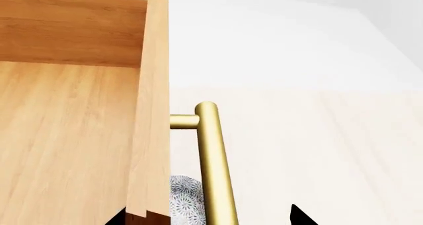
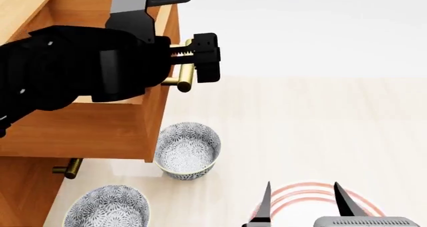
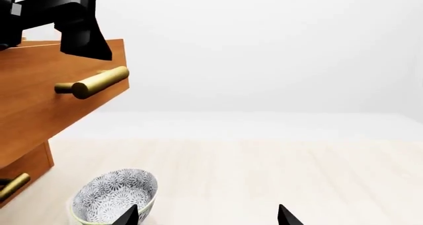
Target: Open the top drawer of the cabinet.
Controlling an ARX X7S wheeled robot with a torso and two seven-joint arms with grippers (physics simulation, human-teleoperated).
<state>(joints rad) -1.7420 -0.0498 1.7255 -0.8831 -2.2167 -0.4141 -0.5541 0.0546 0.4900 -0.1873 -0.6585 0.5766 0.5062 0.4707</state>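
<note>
The top drawer (image 2: pixel 93 127) of the orange-brown cabinet (image 2: pixel 20 197) stands pulled out, with its lighter wood inside showing. In the left wrist view the drawer's inside (image 1: pixel 66 136) and its brass handle (image 1: pixel 215 160) take up the left and middle of the frame. My left gripper (image 1: pixel 208 217) is open and straddles the drawer's front panel and the handle, one fingertip on each side. In the head view it (image 2: pixel 190 59) sits over the handle (image 2: pixel 185 79). My right gripper (image 2: pixel 301 204) is open and empty, low near the floor and away from the cabinet. The right wrist view shows the drawer front (image 3: pixel 39 101) and handle (image 3: pixel 99 81).
Two patterned bowls stand on the floor by the cabinet, one (image 2: pixel 188 149) under the drawer's corner and one (image 2: pixel 107 207) nearer me. The first also shows in the right wrist view (image 3: pixel 114 195). A lower drawer's brass handle (image 2: pixel 69 168) sticks out below. A white plate with a red ring lies under my right gripper.
</note>
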